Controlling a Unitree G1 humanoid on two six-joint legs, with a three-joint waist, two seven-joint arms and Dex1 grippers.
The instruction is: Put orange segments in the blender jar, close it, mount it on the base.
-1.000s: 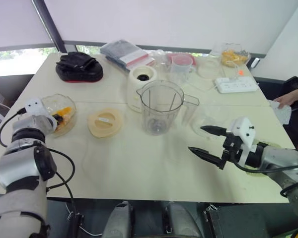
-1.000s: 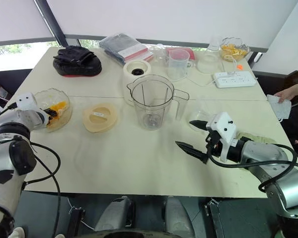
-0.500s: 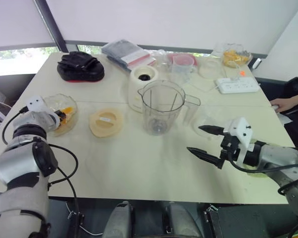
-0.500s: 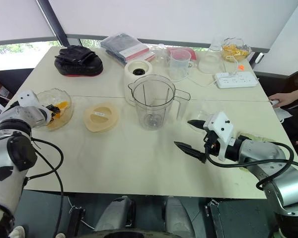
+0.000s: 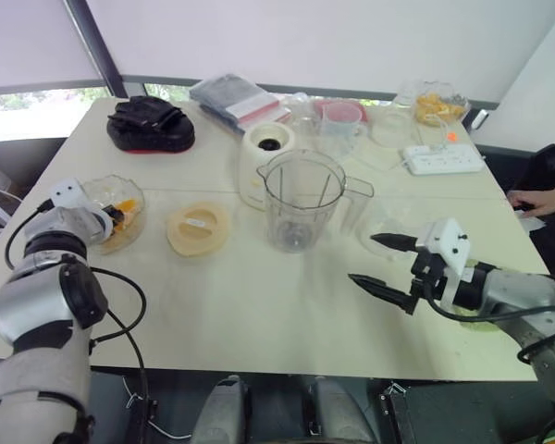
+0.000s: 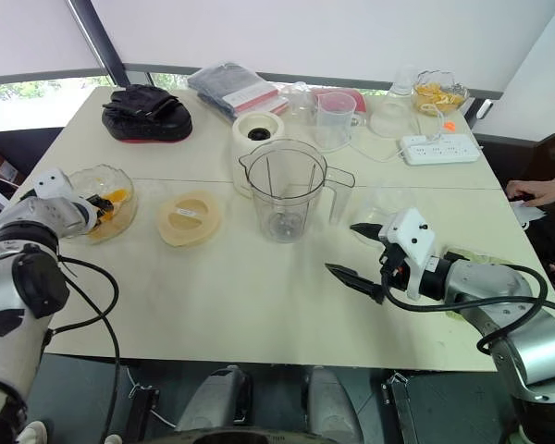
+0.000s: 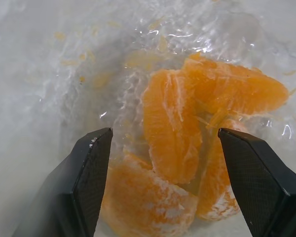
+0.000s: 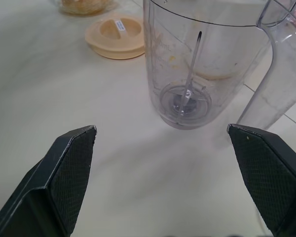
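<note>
Several glossy orange segments (image 7: 172, 133) lie in a clear glass bowl (image 5: 134, 225) at the table's left side. My left gripper (image 7: 163, 136) is open and reaches down into that bowl, its black fingers on either side of the segments without closing on them. The clear blender jar (image 5: 301, 199) stands upright and empty in the middle of the table, its metal blade (image 8: 185, 101) visible at the bottom. The cream-white base (image 5: 264, 148) sits just behind it. My right gripper (image 5: 365, 259) hovers open to the right of the jar, pointing at it.
A pale yellow round lid (image 5: 197, 228) lies between bowl and jar. At the back are a black bag (image 5: 150, 123), plastic packets (image 5: 236, 97), a pink-rimmed cup (image 5: 338, 125), a power strip (image 5: 441, 157) and a bowl of peel (image 5: 432, 104). A person's hand (image 5: 541, 199) rests at the right edge.
My right gripper has held still; my left has moved slightly. The person's hand at the right edge has shifted a little.
</note>
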